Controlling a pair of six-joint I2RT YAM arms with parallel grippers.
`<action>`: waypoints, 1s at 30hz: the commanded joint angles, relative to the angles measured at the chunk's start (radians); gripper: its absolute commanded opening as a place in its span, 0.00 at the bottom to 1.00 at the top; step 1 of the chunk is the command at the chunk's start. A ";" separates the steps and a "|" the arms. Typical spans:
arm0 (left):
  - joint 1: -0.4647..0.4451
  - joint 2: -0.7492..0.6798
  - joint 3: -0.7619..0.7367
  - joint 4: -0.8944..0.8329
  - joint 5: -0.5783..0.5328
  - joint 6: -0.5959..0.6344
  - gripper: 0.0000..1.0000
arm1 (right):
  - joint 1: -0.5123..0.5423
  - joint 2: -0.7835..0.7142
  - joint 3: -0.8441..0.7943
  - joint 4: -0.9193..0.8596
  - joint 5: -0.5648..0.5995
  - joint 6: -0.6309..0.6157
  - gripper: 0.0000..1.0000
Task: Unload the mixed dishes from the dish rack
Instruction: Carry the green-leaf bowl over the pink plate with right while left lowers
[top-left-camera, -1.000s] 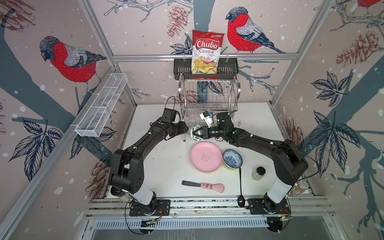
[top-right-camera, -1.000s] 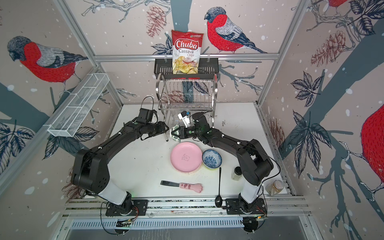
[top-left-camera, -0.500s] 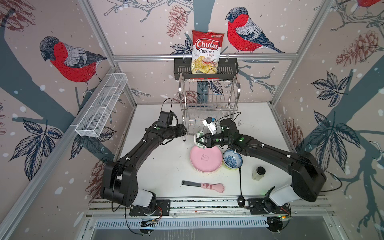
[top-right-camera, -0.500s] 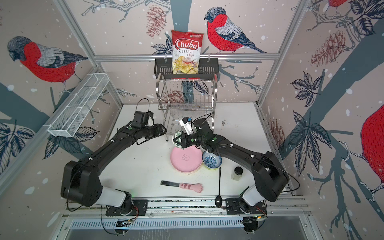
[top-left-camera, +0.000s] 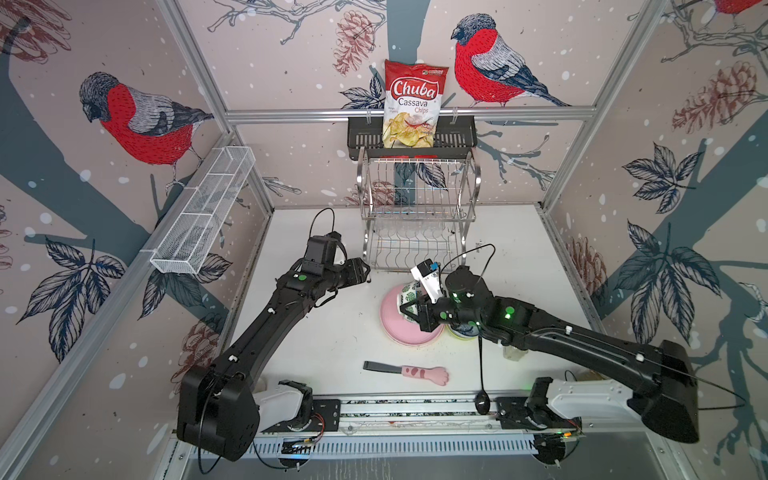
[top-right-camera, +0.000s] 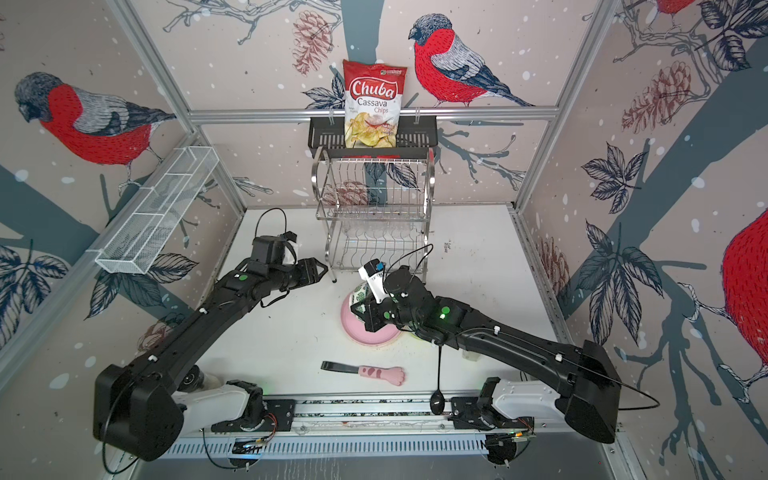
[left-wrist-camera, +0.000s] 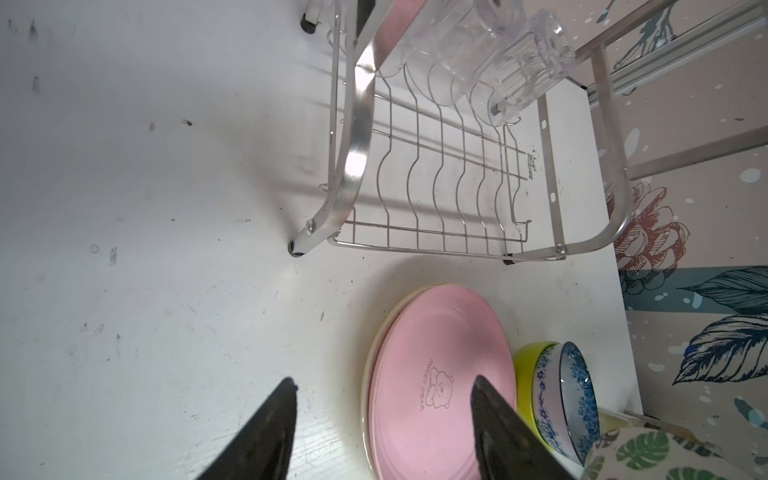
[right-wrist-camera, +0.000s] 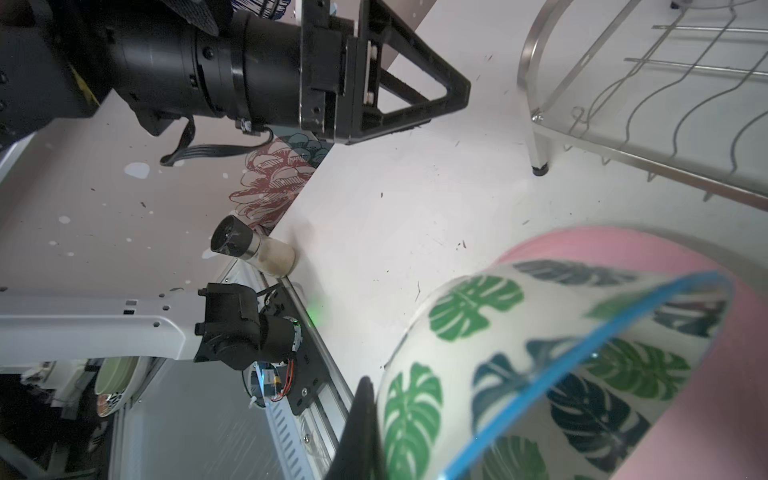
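So, pink round plate (left-wrist-camera: 436, 374) and blue-white bowl (left-wrist-camera: 575, 399) sit before the shiny steel wire dish rack (left-wrist-camera: 357, 137); clear glasses (left-wrist-camera: 519, 62) wait inside. Right claw (top-left-camera: 411, 309) grips the green-leaf bowl (right-wrist-camera: 478, 332), left claw (left-wrist-camera: 384, 382) gapes empty.

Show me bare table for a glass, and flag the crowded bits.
Free: the table left of the pink plate, between the left gripper, dish rack and pink-handled tool; also the strip right of the rack. Crowded: around the plate, where the right gripper holds the green-leaf bowl beside the blue-white bowl.
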 joint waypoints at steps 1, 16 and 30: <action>0.002 -0.018 0.030 -0.048 0.058 0.037 0.70 | 0.062 -0.028 0.006 -0.077 0.167 0.004 0.00; -0.216 0.025 0.228 -0.361 -0.027 0.147 0.89 | 0.233 0.122 0.166 -0.425 0.500 -0.123 0.00; -0.229 0.140 0.317 -0.383 0.033 0.161 0.90 | 0.287 0.381 0.396 -0.611 0.561 -0.376 0.00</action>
